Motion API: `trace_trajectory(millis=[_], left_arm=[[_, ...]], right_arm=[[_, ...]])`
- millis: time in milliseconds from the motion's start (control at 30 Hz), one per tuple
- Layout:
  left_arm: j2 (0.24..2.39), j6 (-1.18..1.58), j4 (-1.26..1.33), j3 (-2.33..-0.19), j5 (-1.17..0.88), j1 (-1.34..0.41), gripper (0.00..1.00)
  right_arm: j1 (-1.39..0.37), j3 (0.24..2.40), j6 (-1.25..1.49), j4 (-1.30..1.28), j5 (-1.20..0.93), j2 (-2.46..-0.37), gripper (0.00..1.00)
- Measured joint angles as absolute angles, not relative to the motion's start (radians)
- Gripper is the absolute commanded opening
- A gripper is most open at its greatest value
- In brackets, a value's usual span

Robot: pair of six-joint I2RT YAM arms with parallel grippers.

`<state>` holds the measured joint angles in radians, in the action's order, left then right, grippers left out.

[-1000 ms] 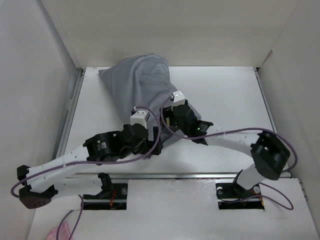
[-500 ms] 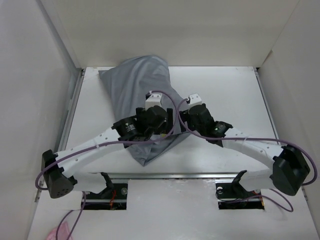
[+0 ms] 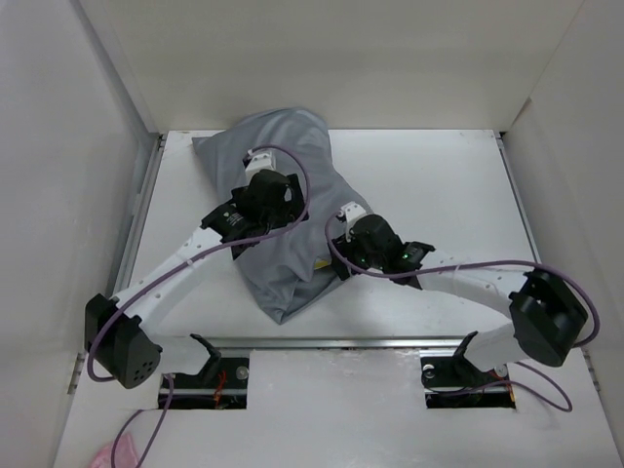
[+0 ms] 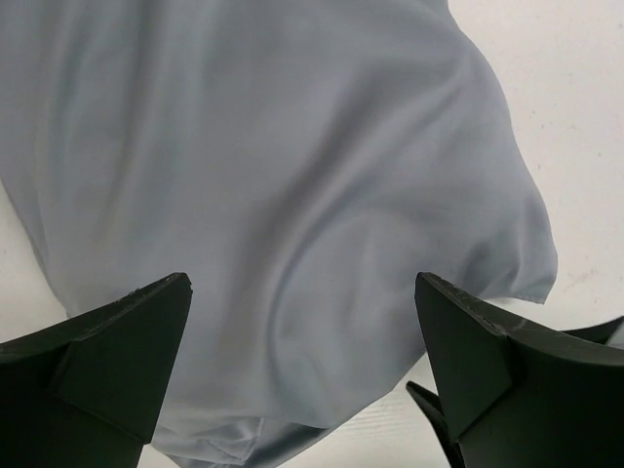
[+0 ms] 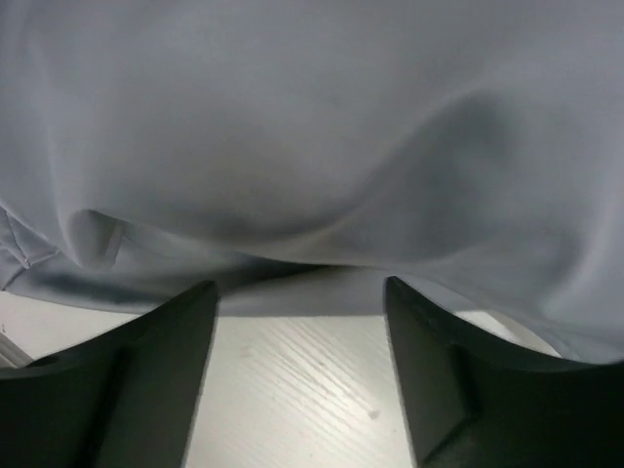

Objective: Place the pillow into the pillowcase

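The grey pillowcase (image 3: 278, 249) lies full and rounded, slanting from the back left of the table toward its front middle. The pillow itself is hidden; only a tiny yellow speck (image 3: 320, 264) shows at the sack's right edge. My left gripper (image 3: 265, 200) hovers over the middle of the sack, open wide, with only wrinkled grey cloth (image 4: 292, 175) under the gripper (image 4: 302, 288). My right gripper (image 3: 337, 261) sits low at the sack's right edge, open. In its wrist view the gripper (image 5: 300, 292) has bare white table between the fingers, and the grey cloth (image 5: 312, 127) bulges just beyond their tips.
White walls enclose the table (image 3: 439, 185) at the back and on both sides. A metal rail (image 3: 141, 224) runs along the left side and another (image 3: 370, 341) along the front edge. Purple cables loop over both arms. Something pink (image 3: 102, 456) lies at the bottom left corner.
My left gripper has travelled from the sack's near end up over its middle. My right gripper has swung down to the sack's right edge, and its jaws have narrowed a little.
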<state>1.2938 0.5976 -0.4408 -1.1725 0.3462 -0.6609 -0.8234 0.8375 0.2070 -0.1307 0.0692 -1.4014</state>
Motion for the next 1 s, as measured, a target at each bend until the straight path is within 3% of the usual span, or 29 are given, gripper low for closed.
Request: trace_trajectory(millis=[67, 100, 133, 167, 200, 367, 633, 667, 700, 833, 933, 1000], left_arm=[[1.294, 0.593, -0.436, -1.161, 0.331, -0.648, 1.0], [1.294, 0.591, -0.435, -1.157, 0.324, -0.642, 1.0], [1.294, 0.59, -0.435, -1.154, 0.318, -0.636, 1.0], [1.294, 0.589, -0.435, -1.153, 0.313, -0.63, 1.0], [1.294, 0.587, -0.435, -1.153, 0.31, -0.625, 1.0], [1.294, 0.579, -0.433, -1.152, 0.302, -0.593, 1.0], [1.301, 0.55, -0.408, -1.153, 0.294, -0.532, 1.0], [1.306, 0.545, -0.404, -1.153, 0.292, -0.522, 1.0], [1.312, 0.542, -0.401, -1.153, 0.289, -0.516, 1.0], [1.339, 0.53, -0.397, -1.158, 0.271, -0.486, 1.0], [1.352, 0.525, -0.392, -1.16, 0.263, -0.465, 1.0], [1.355, 0.524, -0.393, -1.16, 0.261, -0.451, 1.0]], right_arm=[[-0.837, 0.85, 0.192, -0.109, 0.043, -1.447, 0.67], [-0.847, 0.858, 0.182, -0.097, 0.032, -1.47, 0.55], [-0.855, 0.866, 0.17, -0.087, 0.024, -1.494, 0.24], [-0.862, 0.875, 0.16, -0.081, 0.02, -1.516, 0.06], [-0.868, 0.886, 0.159, -0.081, 0.022, -1.535, 0.0], [-0.873, 0.9, 0.176, -0.112, 0.086, -1.522, 0.0], [-0.872, 0.776, 0.282, -0.337, 0.121, -1.093, 0.0], [-0.872, 0.772, 0.283, -0.34, 0.105, -1.072, 0.06], [-0.874, 0.774, 0.283, -0.34, 0.096, -1.07, 0.28], [-0.901, 0.822, 0.258, -0.327, 0.041, -1.185, 0.62], [-0.914, 0.856, 0.246, -0.289, -0.03, -1.288, 0.73], [-0.918, 0.894, 0.249, -0.26, -0.06, -1.356, 0.73]])
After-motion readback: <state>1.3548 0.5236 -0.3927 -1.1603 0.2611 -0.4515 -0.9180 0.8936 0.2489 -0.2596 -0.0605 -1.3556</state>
